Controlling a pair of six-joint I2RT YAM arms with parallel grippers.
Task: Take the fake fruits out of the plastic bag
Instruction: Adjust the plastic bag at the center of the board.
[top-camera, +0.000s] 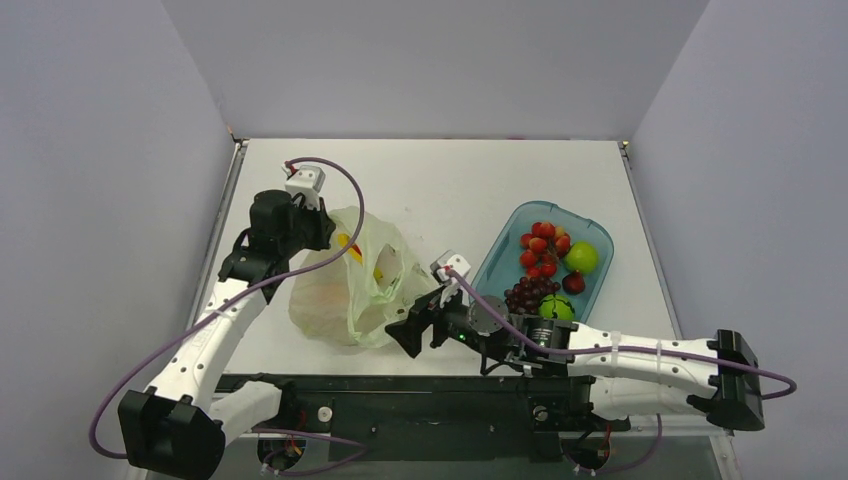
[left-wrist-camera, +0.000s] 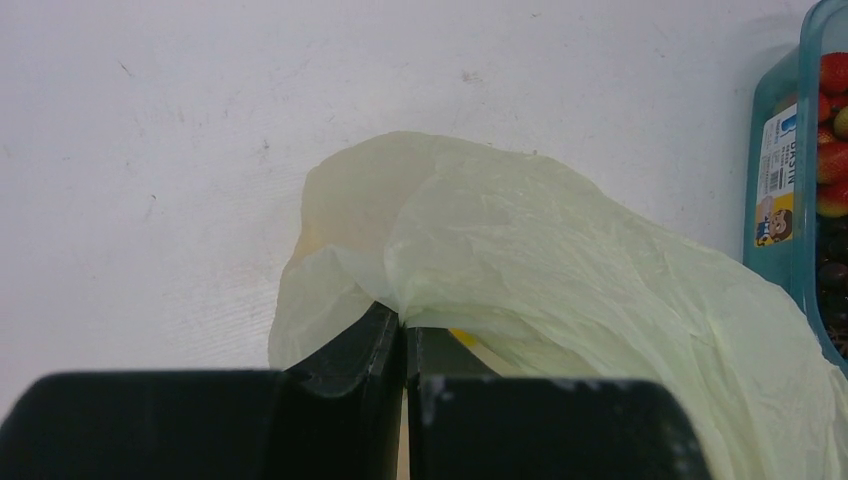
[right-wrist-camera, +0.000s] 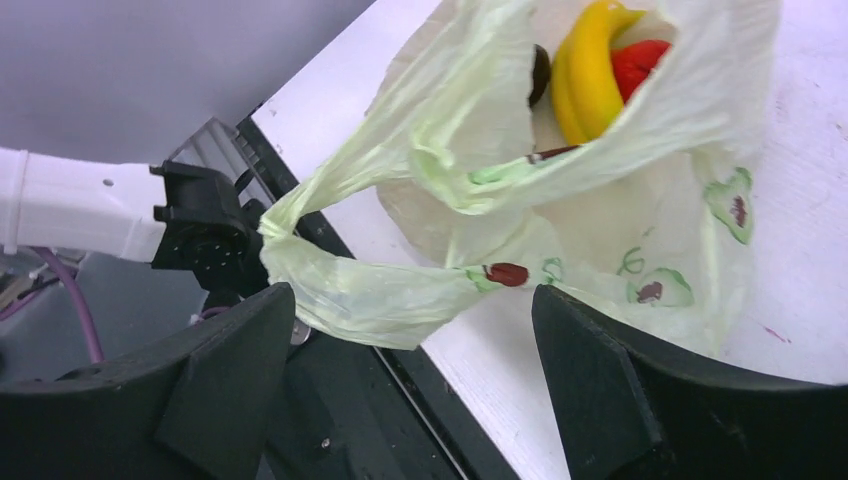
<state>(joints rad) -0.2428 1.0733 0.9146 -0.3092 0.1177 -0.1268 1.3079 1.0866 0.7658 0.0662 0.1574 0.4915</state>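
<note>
The left gripper (left-wrist-camera: 403, 325) is pinched on the bag (left-wrist-camera: 560, 270) edge and the right gripper (right-wrist-camera: 412, 300) is wide open just before its mouth, with the fruits (right-wrist-camera: 590, 70) inside beyond the fingers, so next, I think, it must reach in.

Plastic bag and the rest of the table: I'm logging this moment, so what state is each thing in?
plastic bag: lying on the table, mouth open, fruit inside.
banana: inside the bag, at its mouth.
red fruit: inside the bag, beside the banana.
left gripper: shut on the bag's film.
right gripper: open, a bag handle between its fingers.
blue tray: upright, loaded, grapes among its load.
</note>
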